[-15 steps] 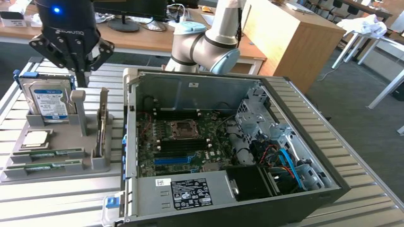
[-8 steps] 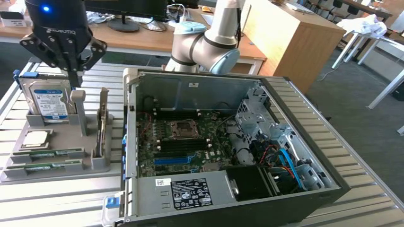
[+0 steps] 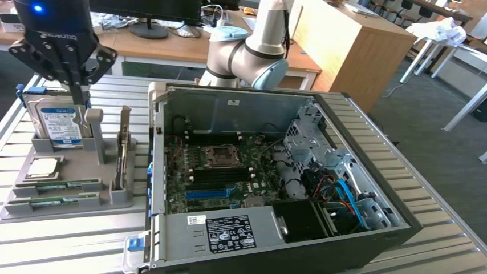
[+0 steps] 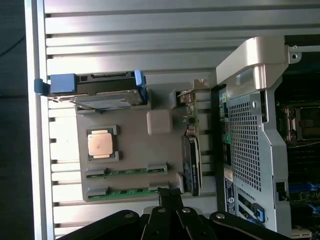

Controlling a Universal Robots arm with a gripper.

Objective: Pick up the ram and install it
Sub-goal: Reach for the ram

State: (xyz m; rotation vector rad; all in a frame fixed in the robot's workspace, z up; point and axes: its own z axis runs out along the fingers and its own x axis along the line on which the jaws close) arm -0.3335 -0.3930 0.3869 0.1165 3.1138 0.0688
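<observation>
Hovering end effector (image 3: pixel 79 94) (closed), two rams (image 3: pixel 61 185) racked

Closed claw (image 3: pixel 79 98) above grey tray (image 3: pixel 114 198) — ram sticks (image 3: pixel 57 185) standing on edge.

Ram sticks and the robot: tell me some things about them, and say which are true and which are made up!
1. Two ram sticks stand in the grey holder. True.
2. The gripper is carrying a ram stick. False: its jaws are shut on nothing, and it hangs above the holder.
3. The computer case is open, so you can see inside. True.
4. The hard drive lies inside the computer case. False: it stands upright in the holder.
5. A silver processor chip sits in the holder beside the ram sticks. True.
</observation>
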